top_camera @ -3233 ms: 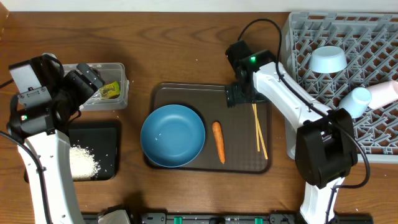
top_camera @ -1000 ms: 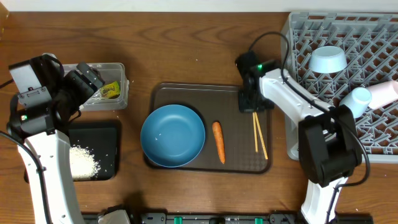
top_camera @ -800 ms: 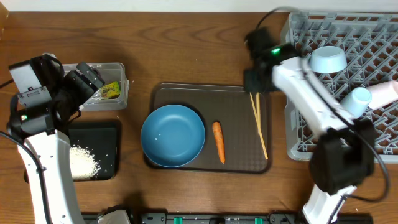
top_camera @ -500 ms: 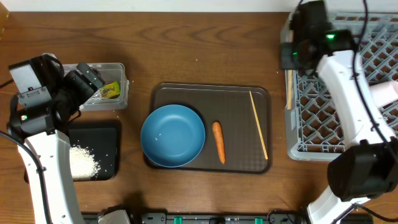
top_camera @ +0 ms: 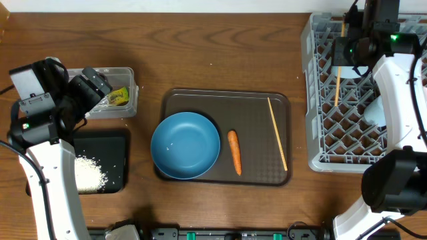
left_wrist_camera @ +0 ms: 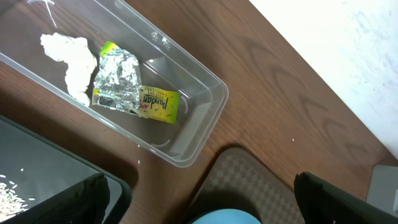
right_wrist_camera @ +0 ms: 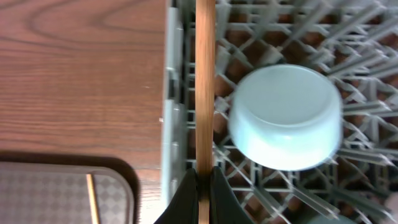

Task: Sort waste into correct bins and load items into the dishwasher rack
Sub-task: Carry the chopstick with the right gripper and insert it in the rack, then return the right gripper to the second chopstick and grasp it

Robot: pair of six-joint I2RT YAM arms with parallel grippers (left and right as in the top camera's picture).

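Note:
My right gripper (top_camera: pixel 341 52) is shut on one wooden chopstick (top_camera: pixel 337 80) and holds it over the left side of the grey dishwasher rack (top_camera: pixel 313 100). The right wrist view shows the gripper (right_wrist_camera: pixel 203 179) pinching the chopstick (right_wrist_camera: pixel 204 81), which lies beside the upturned pale-blue bowl (right_wrist_camera: pixel 286 118). The other chopstick (top_camera: pixel 277 133) lies on the brown tray with the blue dish (top_camera: pixel 185 145) and the carrot (top_camera: pixel 233 151). My left gripper (left_wrist_camera: pixel 202 194) hangs open above the clear tub (left_wrist_camera: pixel 205 118), which holds the wrapper (left_wrist_camera: pixel 118 84) and the yellow-green packet (left_wrist_camera: pixel 158 104). Rice (top_camera: pixel 89 175) lies in the black tray (top_camera: pixel 120 143).
The brown serving tray (top_camera: pixel 200 100) sits mid-table between the bins and the rack. A pale cup (top_camera: pixel 375 113) shows in the rack beside my right arm. A white wad (left_wrist_camera: pixel 68 56) also lies in the clear tub.
My right gripper has lifted one chopstick off the brown tray and carried it up and right over the rack. The other chopstick stayed on the tray. The left arm has not moved.

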